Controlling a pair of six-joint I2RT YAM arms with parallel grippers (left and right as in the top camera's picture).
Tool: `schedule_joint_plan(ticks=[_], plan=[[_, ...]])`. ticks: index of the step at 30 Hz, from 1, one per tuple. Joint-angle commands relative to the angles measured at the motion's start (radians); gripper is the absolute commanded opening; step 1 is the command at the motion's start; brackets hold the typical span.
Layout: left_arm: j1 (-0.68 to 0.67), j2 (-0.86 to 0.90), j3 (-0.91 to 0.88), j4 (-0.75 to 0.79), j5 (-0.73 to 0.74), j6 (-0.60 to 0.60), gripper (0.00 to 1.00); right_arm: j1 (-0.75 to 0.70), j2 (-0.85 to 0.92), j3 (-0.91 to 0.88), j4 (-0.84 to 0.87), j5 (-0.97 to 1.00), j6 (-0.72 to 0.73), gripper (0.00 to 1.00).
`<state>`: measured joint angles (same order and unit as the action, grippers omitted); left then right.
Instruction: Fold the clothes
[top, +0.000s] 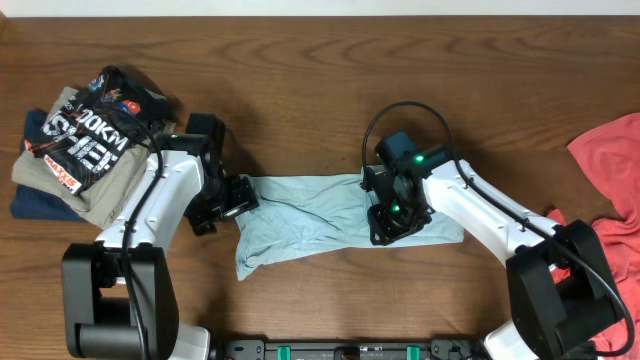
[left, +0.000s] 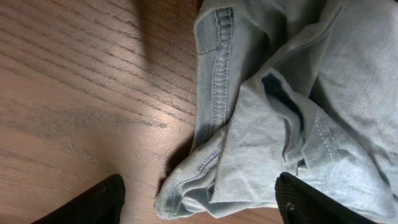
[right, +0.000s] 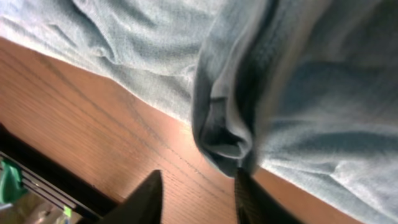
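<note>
The pale blue-grey T-shirt (top: 320, 215) lies bunched in a long strip across the middle of the wooden table. My left gripper (top: 240, 195) is at its left end. In the left wrist view that gripper (left: 199, 208) is open wide, with a stitched hem corner (left: 193, 186) lying on the wood between the fingers (left: 93, 202). My right gripper (top: 388, 225) hovers over the shirt's right part. In the right wrist view it (right: 196, 199) is open over bare wood, and a hanging fold of the shirt (right: 227, 140) sits just above one finger (right: 255, 199). A coral-red garment (top: 610, 170) lies at the right edge.
A pile of folded clothes (top: 85, 150), with a black printed shirt on top, sits at the back left. The table's front edge (top: 330, 345) runs well below the shirt, with the arm bases there.
</note>
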<state>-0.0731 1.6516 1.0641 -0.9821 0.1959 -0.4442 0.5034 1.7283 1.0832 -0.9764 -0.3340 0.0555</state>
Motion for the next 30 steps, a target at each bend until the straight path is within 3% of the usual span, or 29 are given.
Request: schedule_joint_plan(ticks=[1, 8, 13, 17, 23, 24, 26, 28, 30], plan=[[0.003, -0.008, -0.013, -0.001, -0.005, 0.006, 0.83, -0.003, -0.021, 0.019, 0.000, 0.071, -0.003, 0.39], [0.003, -0.006, -0.033, 0.016, -0.005, 0.056, 0.92, -0.048, -0.069, 0.033, -0.046, 0.374, 0.213, 0.39], [0.003, -0.005, -0.078, 0.077, 0.014, 0.068, 0.95, -0.084, -0.148, 0.033, -0.025, 0.390, 0.221, 0.42], [0.000, -0.005, -0.158, 0.193, 0.153, 0.100, 0.94, -0.102, -0.183, 0.033, -0.024, 0.390, 0.217, 0.49], [-0.039, -0.005, -0.278, 0.366, 0.288, 0.105, 0.90, -0.111, -0.185, 0.032, -0.027, 0.390, 0.217, 0.50], [-0.051, -0.005, -0.290, 0.385, 0.288, 0.104, 0.87, -0.111, -0.185, 0.032, -0.027, 0.390, 0.217, 0.50], [-0.065, -0.005, -0.302, 0.406, 0.288, 0.104, 0.70, -0.111, -0.185, 0.032, -0.031, 0.389, 0.218, 0.50], [-0.072, -0.005, -0.303, 0.420, 0.288, 0.104, 0.45, -0.111, -0.185, 0.032, -0.037, 0.390, 0.217, 0.50], [-0.071, -0.006, -0.301, 0.431, 0.286, 0.105, 0.12, -0.112, -0.185, 0.032, -0.046, 0.391, 0.217, 0.50]])
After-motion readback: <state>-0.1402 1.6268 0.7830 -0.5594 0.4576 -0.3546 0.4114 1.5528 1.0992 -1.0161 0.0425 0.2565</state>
